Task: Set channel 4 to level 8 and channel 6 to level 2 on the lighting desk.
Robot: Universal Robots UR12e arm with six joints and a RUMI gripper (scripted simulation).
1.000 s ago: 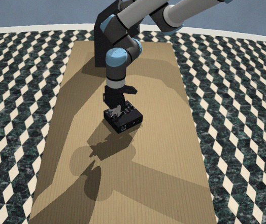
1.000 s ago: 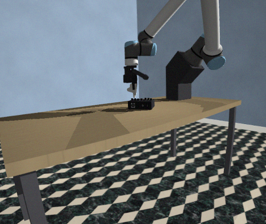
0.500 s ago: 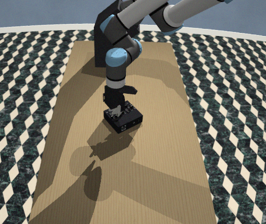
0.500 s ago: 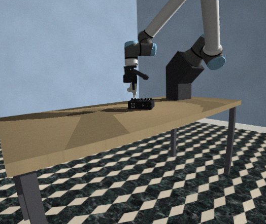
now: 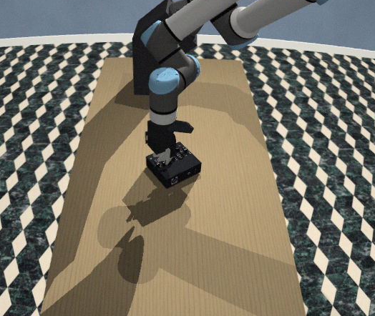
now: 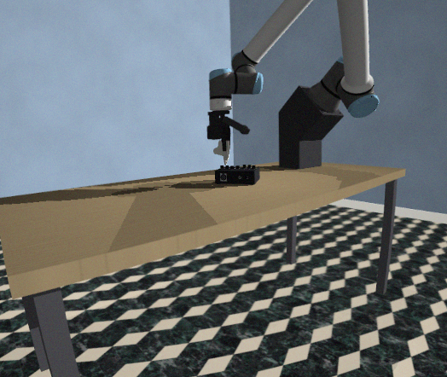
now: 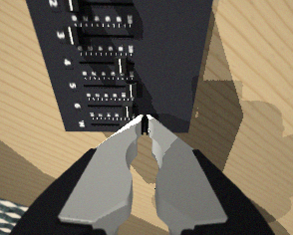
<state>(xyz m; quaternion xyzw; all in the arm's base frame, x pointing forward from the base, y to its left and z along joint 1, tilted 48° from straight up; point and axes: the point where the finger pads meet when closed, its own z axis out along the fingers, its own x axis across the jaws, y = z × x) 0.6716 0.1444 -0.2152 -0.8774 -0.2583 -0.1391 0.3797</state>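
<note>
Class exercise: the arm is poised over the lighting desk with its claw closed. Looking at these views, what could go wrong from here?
1. The shut claw hangs by the channel 6 row; the rows sit close together, so a slight drift could nudge the channel 5 fader.
2. The lighting desk looks small and loose on the table; a sideways push might slide the desk instead of the fader.
</note>
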